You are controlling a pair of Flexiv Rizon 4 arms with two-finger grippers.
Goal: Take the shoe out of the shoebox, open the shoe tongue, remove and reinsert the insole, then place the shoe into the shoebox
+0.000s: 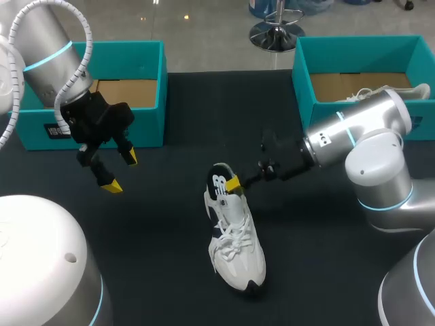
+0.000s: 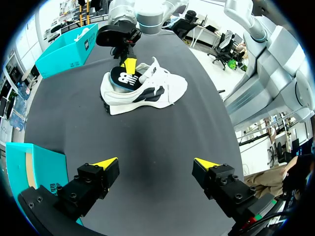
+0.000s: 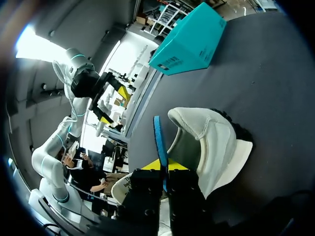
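Observation:
A white shoe (image 1: pixel 236 239) (image 2: pixel 152 91) (image 3: pixel 214 135) lies on the black table, toe towards the front edge. Its insole (image 1: pixel 219 182) (image 2: pixel 123 78) (image 3: pixel 158 133), black with a white mark on top and blue underneath, stands up out of the heel opening. My right gripper (image 1: pixel 233 183) (image 2: pixel 129 65) (image 3: pixel 165 167) is at the heel, shut on the insole's edge. Left of the shoe and above the table hangs my left gripper (image 1: pixel 121 171) (image 2: pixel 156 162), open and empty.
A teal shoebox (image 1: pixel 129 54) (image 3: pixel 192 39) stands at the back left behind my left arm. A second teal shoebox (image 1: pixel 353 44) (image 2: pixel 69 46) at the back right holds another white shoe (image 1: pixel 380 92).

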